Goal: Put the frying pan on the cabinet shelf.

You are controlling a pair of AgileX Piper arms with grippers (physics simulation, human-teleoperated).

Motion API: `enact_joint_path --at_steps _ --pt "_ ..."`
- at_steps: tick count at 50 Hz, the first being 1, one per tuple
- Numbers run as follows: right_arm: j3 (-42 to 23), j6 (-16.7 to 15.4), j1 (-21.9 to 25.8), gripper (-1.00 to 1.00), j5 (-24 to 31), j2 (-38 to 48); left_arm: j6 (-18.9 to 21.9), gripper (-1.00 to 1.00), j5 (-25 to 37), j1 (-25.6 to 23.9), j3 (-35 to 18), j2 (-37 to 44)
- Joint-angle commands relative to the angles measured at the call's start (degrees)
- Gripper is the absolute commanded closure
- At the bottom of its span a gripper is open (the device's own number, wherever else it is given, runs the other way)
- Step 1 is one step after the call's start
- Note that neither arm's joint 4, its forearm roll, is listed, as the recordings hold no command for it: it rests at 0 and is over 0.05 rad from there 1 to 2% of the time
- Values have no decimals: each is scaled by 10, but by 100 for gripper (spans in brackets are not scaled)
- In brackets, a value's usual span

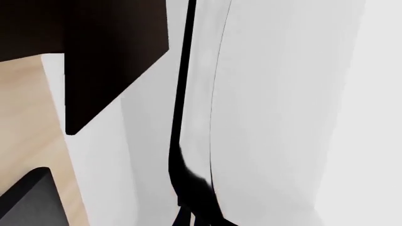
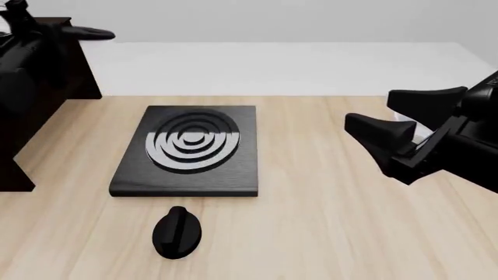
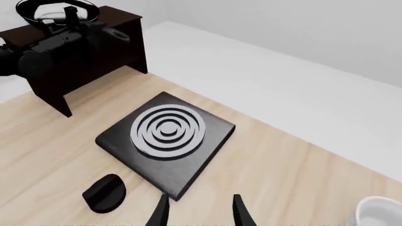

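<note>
Resting on the cabinet shelf, frying pan, right jaws parted, empty.

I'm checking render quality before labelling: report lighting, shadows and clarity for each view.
Front view: flat, even light, only faint shadows under the hob and knob, everything sharp. Right wrist view: equally sharp, the frying pan shows bright glare inside. Left wrist view: too close, mostly washed-out white with dark slabs, hard to read.

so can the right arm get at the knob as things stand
Probably yes: the right gripper is open, and the knob lies on bare table before the hob with nothing between them.
</note>
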Motion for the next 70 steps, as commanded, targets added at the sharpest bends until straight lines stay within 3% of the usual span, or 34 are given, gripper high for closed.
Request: enact_joint_path --at_steps 1,9,17,37,42,44,46,54,55,70 --pt "0 3 -3 -100 10 -6 19 100 55 3 -84 32" --pt "2 7 -3 -100 14 -9 -6 100 57 6 -94 56" --pt "0 6 -4 -100 12 -4 -34 100 17 9 -55 60" --pt "1 7 -8 -100 9 9 -42 100 -14 14 23 17" --pt "0 8 -4 -100 6 15 -26 100 -15 15 47 24" --pt "-1 9 -6 -100 7 15 7 100 -17 16 44 5" --pt "-3 7 -6 -100 7 16 -45 100 -46 19 65 17" --pt "-5 11 -5 -100 6 20 -34 100 -34 33 54 17" --pt "-4 10 -6 -100 7 20 -34 -100 -34 34 53 18" --pt "-2 15 -4 -100 12 17 -47 -100 -58 36 45 25"
